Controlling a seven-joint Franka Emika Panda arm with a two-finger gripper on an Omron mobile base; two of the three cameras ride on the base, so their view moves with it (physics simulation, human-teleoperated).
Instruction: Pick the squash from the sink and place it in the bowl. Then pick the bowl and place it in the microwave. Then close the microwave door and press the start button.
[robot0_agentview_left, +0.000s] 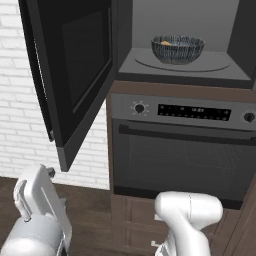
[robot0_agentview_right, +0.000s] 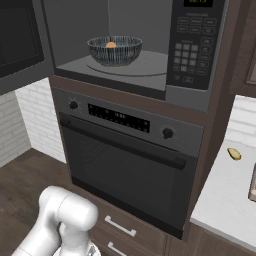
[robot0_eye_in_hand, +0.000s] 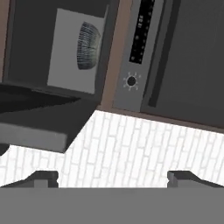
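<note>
While the pincer (robot0_eye_in_hand: 113, 177) hangs open and empty, the microwave door (robot0_agentview_left: 70, 80) stands wide; a glancing push could miss it.

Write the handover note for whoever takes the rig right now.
Gripper: fingers open, holding nothing, low and left of the oven, facing the brick wall.
Bowl sits on the turntable inside the microwave, with the squash in it.
Done: squash in bowl, bowl in microwave.
Left: swing the microwave door, now wide open, shut; then press start on the keypad.
</note>
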